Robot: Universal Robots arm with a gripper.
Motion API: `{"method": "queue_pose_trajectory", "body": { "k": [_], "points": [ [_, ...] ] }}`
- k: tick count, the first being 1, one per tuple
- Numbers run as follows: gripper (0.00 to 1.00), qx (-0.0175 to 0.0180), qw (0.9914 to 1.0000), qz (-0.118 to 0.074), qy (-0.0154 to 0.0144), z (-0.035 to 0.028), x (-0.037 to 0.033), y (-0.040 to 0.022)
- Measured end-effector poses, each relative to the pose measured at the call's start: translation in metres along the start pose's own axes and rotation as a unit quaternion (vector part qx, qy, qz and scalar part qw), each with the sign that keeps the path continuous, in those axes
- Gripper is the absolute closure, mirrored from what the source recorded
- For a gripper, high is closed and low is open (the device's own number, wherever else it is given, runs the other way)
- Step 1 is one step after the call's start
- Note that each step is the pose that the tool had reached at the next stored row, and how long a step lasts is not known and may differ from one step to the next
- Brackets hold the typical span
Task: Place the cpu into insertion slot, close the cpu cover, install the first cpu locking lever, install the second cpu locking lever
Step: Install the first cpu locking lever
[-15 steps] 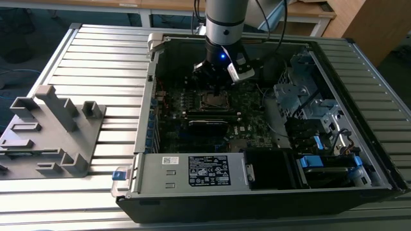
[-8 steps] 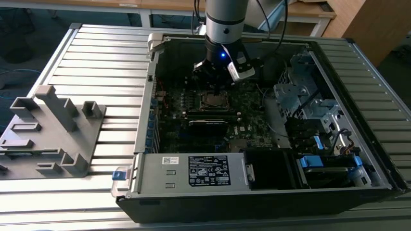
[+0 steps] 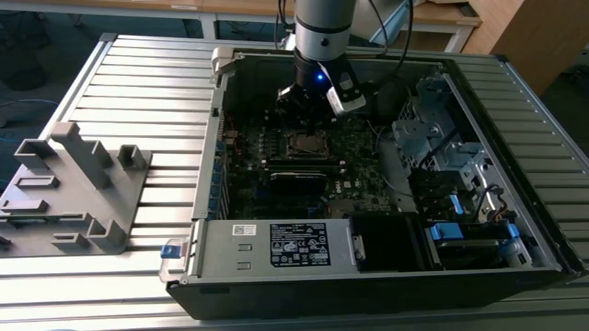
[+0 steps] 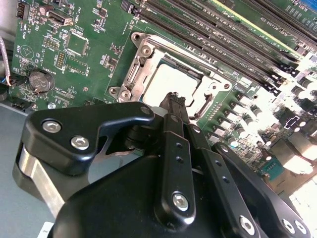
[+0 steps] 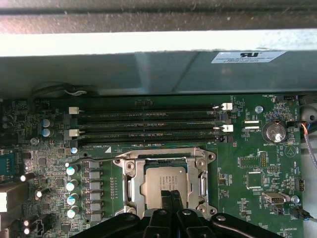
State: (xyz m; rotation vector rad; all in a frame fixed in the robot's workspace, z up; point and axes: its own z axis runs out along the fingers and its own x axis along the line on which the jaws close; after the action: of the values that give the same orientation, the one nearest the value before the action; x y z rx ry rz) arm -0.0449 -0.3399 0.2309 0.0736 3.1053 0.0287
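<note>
On the slatted table (image 3: 138,76), toward the edge at the exterior view's right, an open computer case (image 3: 208,158) lying on its side, with a grey moulded fixture (image 3: 74,186) well apart from it near the edge at the exterior view's left. Inside the case, along its edge nearest the exterior camera, a silver power supply (image 3: 276,245); beyond that, the dark green motherboard (image 5: 257,158). Down over the middle of the motherboard, the gripper (image 4: 174,97), fingertips pressed together, nothing seen between them. Just under those tips, the cpu (image 5: 166,179), seated flat in the insertion slot (image 4: 142,53), dull metal top up. Touching the chip or just clear of it: impossible to tell. Around that top, the cpu cover (image 5: 168,159), seemingly down on the slot, window framing the chip. From one corner of the slot, a thin wire lever (image 5: 91,159) reaching out over the board; latched or free, no telling. Between the slot and the power supply, long black memory slots (image 5: 148,124) side by side, and on the slot's other side a round coin battery (image 5: 274,132).
</note>
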Motion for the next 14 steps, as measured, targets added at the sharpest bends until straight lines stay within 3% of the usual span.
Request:
{"method": "queue_pose_trajectory", "body": {
  "k": [9, 14],
  "points": [
    [0.89, 0.0003, 1.00000, 0.000, 0.0002, -0.0014, 0.0000, -0.0001],
    [0.89, 0.0001, 1.00000, 0.000, 0.0000, -0.0080, -0.0003, 0.0001]
  ]
}}
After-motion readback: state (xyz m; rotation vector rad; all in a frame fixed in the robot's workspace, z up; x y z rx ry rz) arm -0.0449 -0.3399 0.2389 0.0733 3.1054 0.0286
